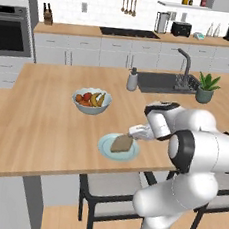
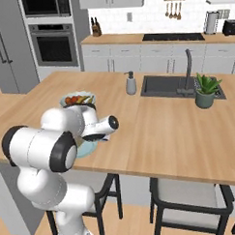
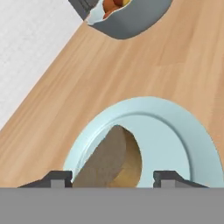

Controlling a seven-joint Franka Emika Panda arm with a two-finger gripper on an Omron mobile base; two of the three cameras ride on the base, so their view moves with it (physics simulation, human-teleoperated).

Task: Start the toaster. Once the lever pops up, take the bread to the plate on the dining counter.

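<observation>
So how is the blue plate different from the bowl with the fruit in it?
The plate is flat and shallow; the bowl is deep with tall sides. The plate holds one brown slice of bread; the bowl holds a pile of fruit. The plate sits close to the counter's near edge, next to the gripper; the bowl sits farther in. Both are round, pale, and rest on the same wooden counter.

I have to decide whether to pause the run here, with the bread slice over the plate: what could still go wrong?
1. The bread lies on the plate with its near end between the open gripper fingers; pulling back carelessly could drag it off.
2. The plate sits near the dining counter front edge, so a nudge might push it over.
3. The fruit bowl stands just behind; a wide arm swing might clip it.
</observation>
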